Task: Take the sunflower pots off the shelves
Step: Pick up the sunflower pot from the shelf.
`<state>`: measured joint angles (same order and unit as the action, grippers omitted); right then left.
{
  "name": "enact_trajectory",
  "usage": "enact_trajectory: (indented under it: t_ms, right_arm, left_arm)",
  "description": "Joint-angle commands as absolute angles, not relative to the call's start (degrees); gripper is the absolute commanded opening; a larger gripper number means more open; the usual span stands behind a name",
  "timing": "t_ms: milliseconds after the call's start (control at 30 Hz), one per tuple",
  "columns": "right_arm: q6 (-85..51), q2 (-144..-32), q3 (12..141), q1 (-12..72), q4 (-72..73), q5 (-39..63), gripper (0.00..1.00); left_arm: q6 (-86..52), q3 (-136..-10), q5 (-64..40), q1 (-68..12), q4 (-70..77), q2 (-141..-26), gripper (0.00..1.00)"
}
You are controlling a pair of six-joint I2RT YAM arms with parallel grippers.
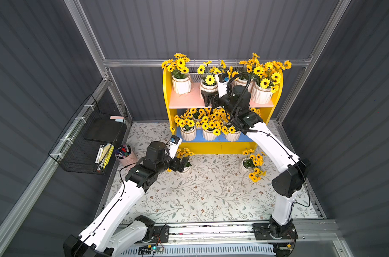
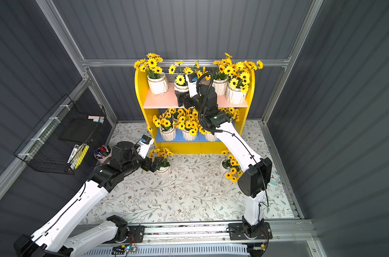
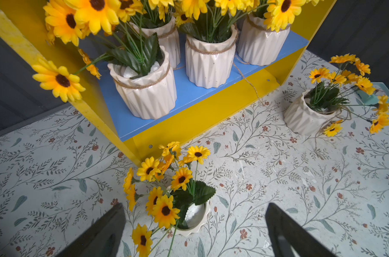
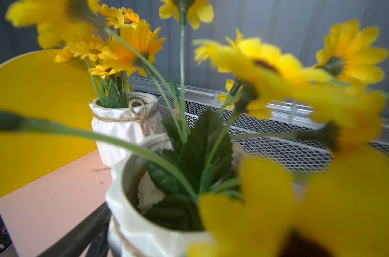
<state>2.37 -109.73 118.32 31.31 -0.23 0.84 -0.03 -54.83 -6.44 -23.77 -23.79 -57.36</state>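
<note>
Sunflower pots (image 1: 181, 85): two off the shelves (image 1: 167, 93), the rest on them.
I see my left pincer (image 3: 194, 208) spread wide over a loose pot (image 3: 190, 230) standing on the desk (image 1: 211, 195) at 10 o'clock; a second pot (image 1: 244, 166) sits at 2 o'clock; my right pincer (image 1: 208, 99) is at the pink board (image 1: 189, 101) at 12 o'clock, one jaw right beside a middle pot (image 4: 144, 235); I cannot tell whether it grips; more pots crowd the blue board (image 1: 199, 136).

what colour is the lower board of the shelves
Blue. The lower board shows best in the left wrist view.
</note>
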Motion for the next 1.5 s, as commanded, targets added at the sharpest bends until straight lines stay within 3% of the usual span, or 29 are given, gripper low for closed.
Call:
enact_trajectory:
  t_ms: [0, 200, 500, 567, 700, 867, 900, 1467]
  right_arm:
    - [1.86, -112.26, 123.74, 31.08, -0.95, 0.72, 0.99]
    - [1.13, -118.75, 134.84, 30.73, -8.85, 2.25, 0.99]
    - [0.05, -119.25, 133.42, 30.76, -7.19, 2.73, 0.99]
    - [0.42, -118.90, 133.04, 30.76, -7.04, 3.37, 0.93]
    - [0.53, -117.65, 131.70, 30.71, -5.96, 4.63, 0.72]
    - [0.35, -112.97, 126.10, 30.91, -1.51, 4.94, 0.07]
    - [0.36, -112.01, 124.88, 30.98, -0.30, 5.21, 0.00]
    - [4.31, -97.56, 110.40, 34.23, 7.18, 6.32, 0.00]
  left_arm:
    - [-0.68, -54.43, -7.27, -23.23, -23.21, -56.78, 0.99]
    - [-0.51, -54.32, -7.13, -23.29, -23.20, -56.10, 0.99]
    - [0.00, -54.27, -7.03, -23.29, -23.40, -55.63, 0.99]
    - [0.09, -54.23, -7.03, -23.29, -23.47, -55.63, 0.99]
    - [0.38, -54.08, -6.87, -23.29, -23.51, -55.46, 0.99]
    - [0.31, -53.95, -7.18, -23.29, -23.33, -55.45, 0.99]
    - [0.11, -53.85, -7.63, -23.28, -23.11, -55.37, 1.00]
    - [-0.88, -52.67, -12.79, -23.29, -20.27, -55.97, 0.99]
